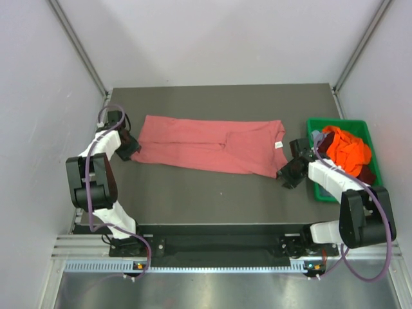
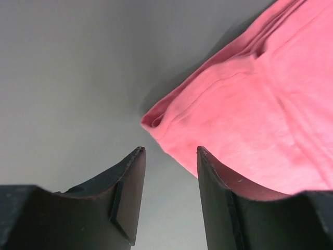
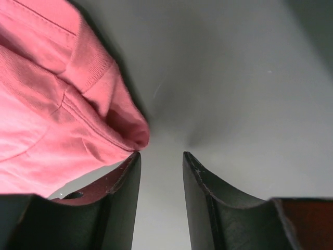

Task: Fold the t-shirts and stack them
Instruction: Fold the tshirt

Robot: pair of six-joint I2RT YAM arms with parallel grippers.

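Note:
A salmon-pink t-shirt lies folded into a long flat band across the middle of the dark table. My left gripper is open and empty at the shirt's left end; its corner lies just ahead of the fingertips. My right gripper is open and empty at the shirt's near right corner, which sits just past the left fingertip. An orange t-shirt, a maroon one and a bluish one are piled in the bin.
A green plastic bin stands at the table's right edge, close beside my right arm. The shirt has a white label near its right end. Grey walls enclose the table on three sides.

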